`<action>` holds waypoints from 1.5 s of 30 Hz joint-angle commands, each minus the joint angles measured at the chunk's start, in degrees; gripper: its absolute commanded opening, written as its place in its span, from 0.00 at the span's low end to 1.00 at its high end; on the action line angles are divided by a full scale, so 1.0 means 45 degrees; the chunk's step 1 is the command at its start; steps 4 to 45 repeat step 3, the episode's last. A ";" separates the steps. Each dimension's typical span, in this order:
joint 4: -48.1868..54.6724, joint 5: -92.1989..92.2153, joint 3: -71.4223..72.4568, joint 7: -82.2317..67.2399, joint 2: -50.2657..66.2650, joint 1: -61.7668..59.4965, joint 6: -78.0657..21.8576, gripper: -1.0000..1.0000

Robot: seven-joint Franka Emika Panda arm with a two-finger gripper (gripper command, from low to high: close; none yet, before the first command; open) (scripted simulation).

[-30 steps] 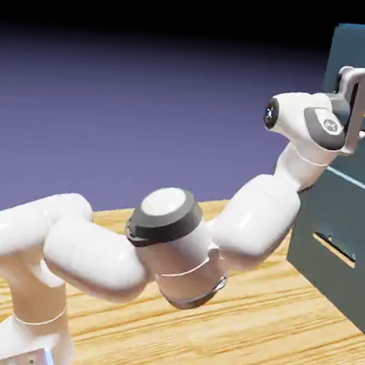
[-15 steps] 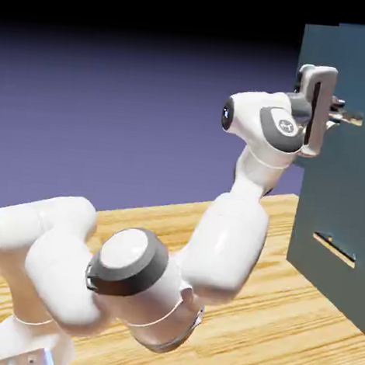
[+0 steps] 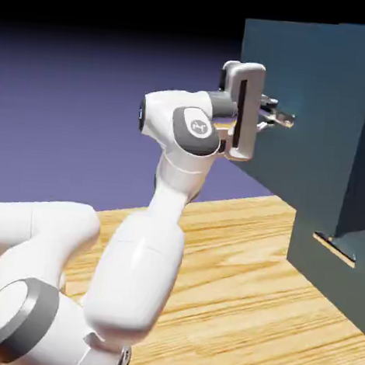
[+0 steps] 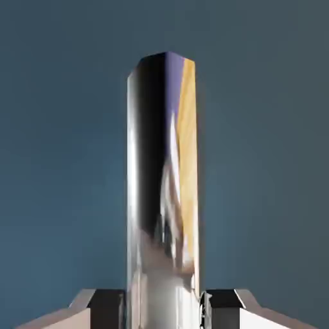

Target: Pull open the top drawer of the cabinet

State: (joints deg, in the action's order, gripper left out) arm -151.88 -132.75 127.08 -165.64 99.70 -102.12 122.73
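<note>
The top drawer (image 3: pixel 301 110) has come much farther out; the arm (image 3: pixel 135 271) has drawn back.

Top drawer (image 3: pixel 318 96) well out over the table (image 3: pixel 233 268), its handle (image 3: pixel 285 119) apparently between the gripper's (image 3: pixel 278 122) fingers.

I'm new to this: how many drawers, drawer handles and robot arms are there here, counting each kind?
Drawers: 2, the pulled-out top one and the lower one
Handles: 2, one in the gripper, one on the lower drawer
Robot arms: 1
Total: 5
</note>
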 commanded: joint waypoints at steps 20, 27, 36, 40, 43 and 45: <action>-0.0660 0.0733 0.0449 0.0062 0.0086 -0.0922 0.0219 1.00; -0.0660 0.0733 0.0449 0.0062 0.0086 -0.0922 0.0219 1.00; -0.0660 0.0733 0.0449 0.0062 0.0086 -0.0922 0.0219 1.00; -0.0660 0.0733 0.0449 0.0062 0.0086 -0.0922 0.0219 1.00; -0.0660 0.0733 0.0449 0.0062 0.0086 -0.0922 0.0219 1.00; -0.0660 0.0733 0.0449 0.0062 0.0086 -0.0922 0.0219 1.00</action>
